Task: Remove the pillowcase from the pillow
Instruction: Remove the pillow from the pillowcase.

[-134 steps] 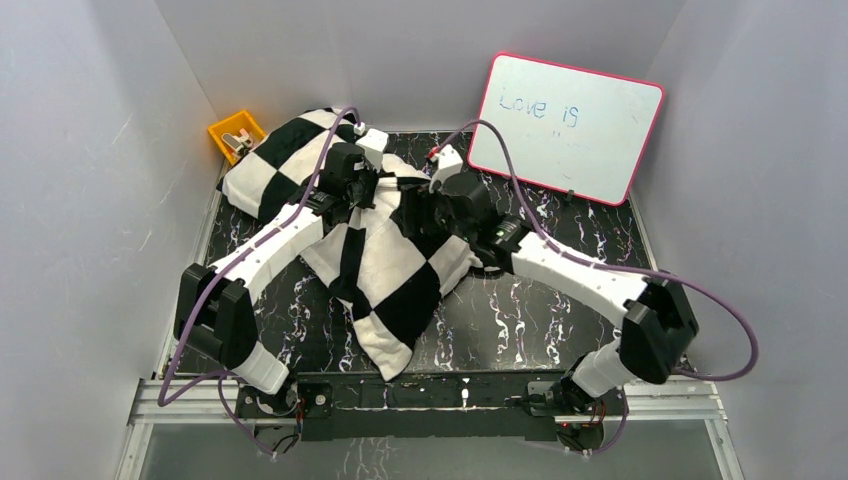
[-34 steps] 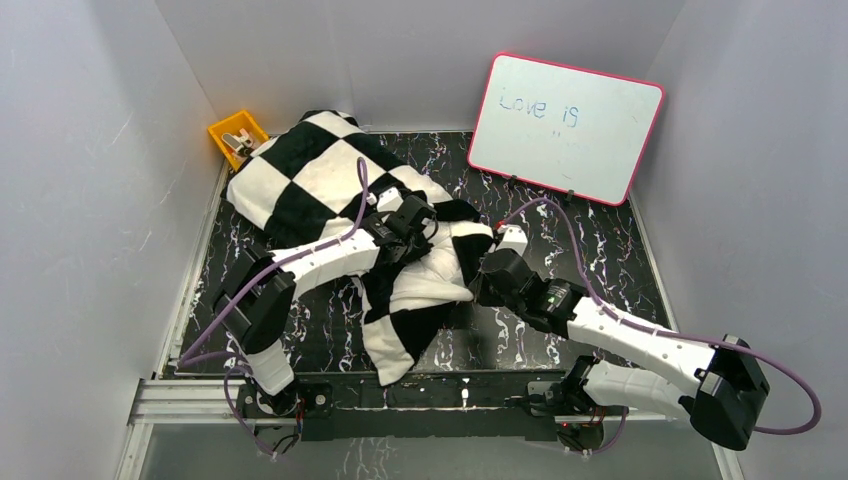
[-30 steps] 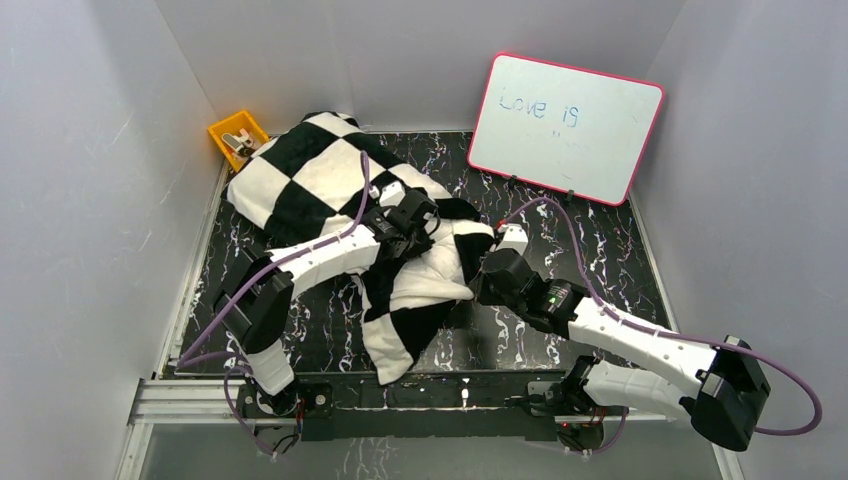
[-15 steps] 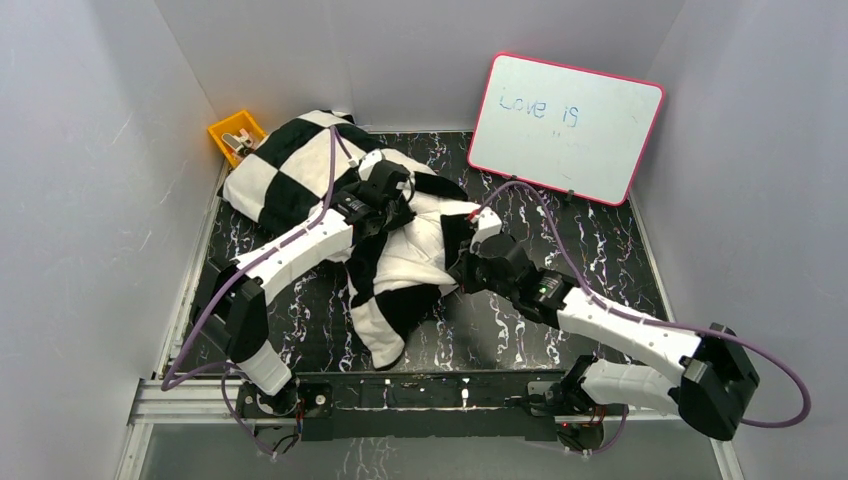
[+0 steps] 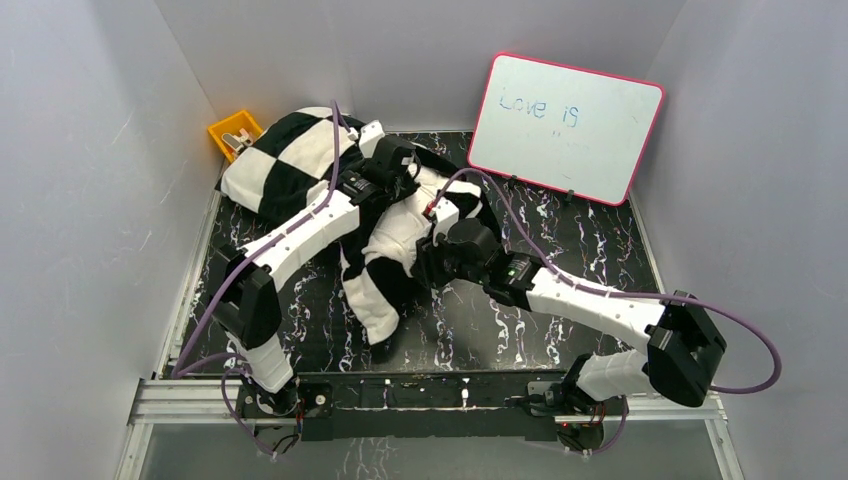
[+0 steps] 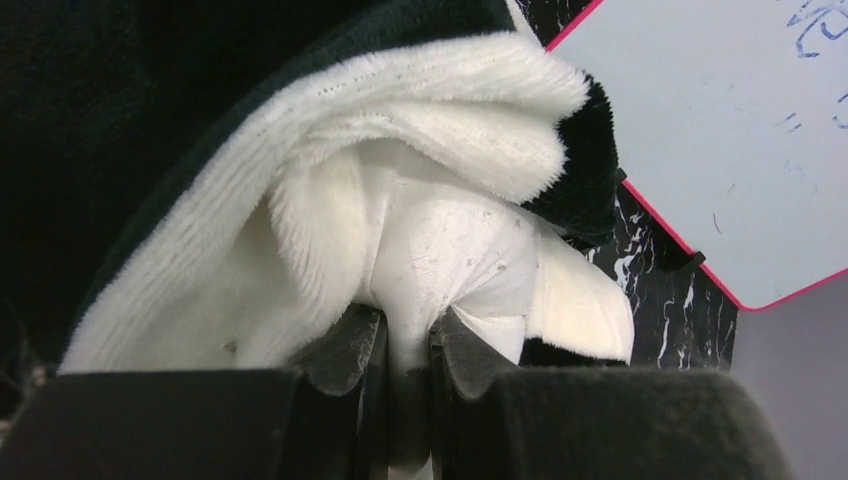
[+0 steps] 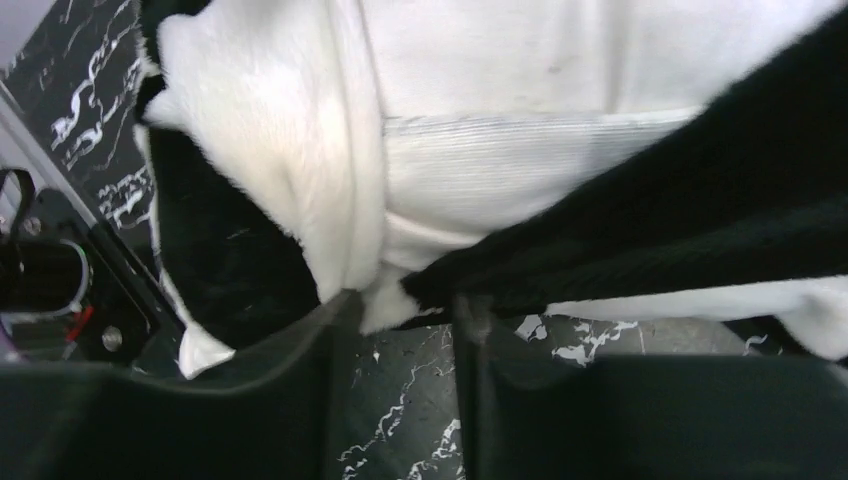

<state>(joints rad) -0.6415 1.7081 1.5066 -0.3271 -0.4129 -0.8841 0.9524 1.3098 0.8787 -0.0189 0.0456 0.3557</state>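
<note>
Left arm (image 5: 300,232) and right arm (image 5: 590,300): smooth white shells over the long links, bulky black housings at the joints. Purple cable (image 5: 745,350) strung along each in loose loops. Black base rail (image 5: 430,392) with small screws and bits of red wiring. Left pincer (image 6: 405,345) and right pincer (image 7: 395,340): matte black, with blocky fingers.

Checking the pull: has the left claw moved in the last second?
Yes. The left claw, shut on the pillow, went back toward the far wall, nearer the yellow bin.
</note>
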